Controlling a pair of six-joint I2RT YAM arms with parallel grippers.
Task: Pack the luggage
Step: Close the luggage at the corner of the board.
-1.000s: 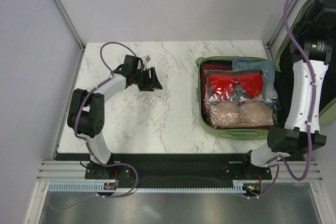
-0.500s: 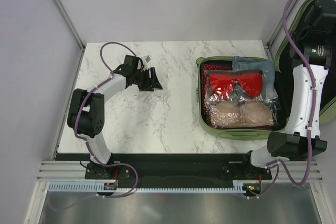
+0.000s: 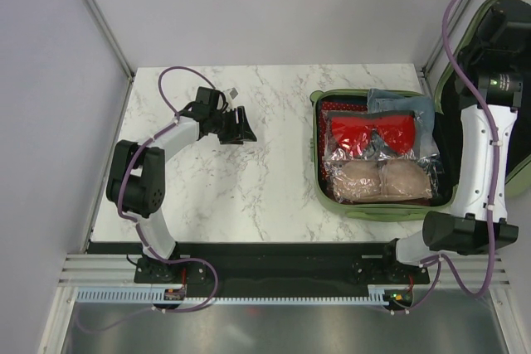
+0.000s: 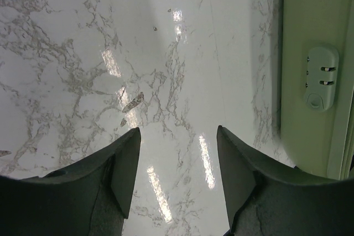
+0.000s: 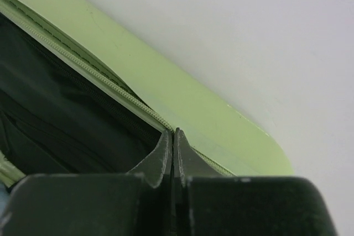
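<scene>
Left gripper (image 3: 242, 127) is over the far-left part of the white marble tabletop (image 3: 249, 188), pointing right. Its fingers (image 4: 119, 164) are spread apart with nothing between them. The left wrist view shows bare marble below. At its right edge is the side wall of the luggage (image 4: 304, 15), a light sage-green hard-shell suitcase with rounded corners, carrying a pale combination lock (image 4: 319, 78).

The luggage lies open at the right edge of the tabletop, toward the far-right corner. The base shell is flat with its mouth up, lock side facing left and hinge side right. The lid (image 3: 449, 60) stands up past the right edge, black lining facing left. The footprint looks near square from above and the right arm covers part of it, so I can't call the long axis.

In the base, far to near:
- red dotted fabric (image 3: 332, 108) and folded blue denim (image 3: 398, 104)
- clear bag of red-tinted items (image 3: 373, 133)
- clear bag of beige padded items (image 3: 382, 180)

Right gripper (image 5: 173, 132) is up at the lid's rim, fingers pressed together. The tips sit on the zipper line where green shell meets black lining. I can't tell if anything thin is caught between them.
</scene>
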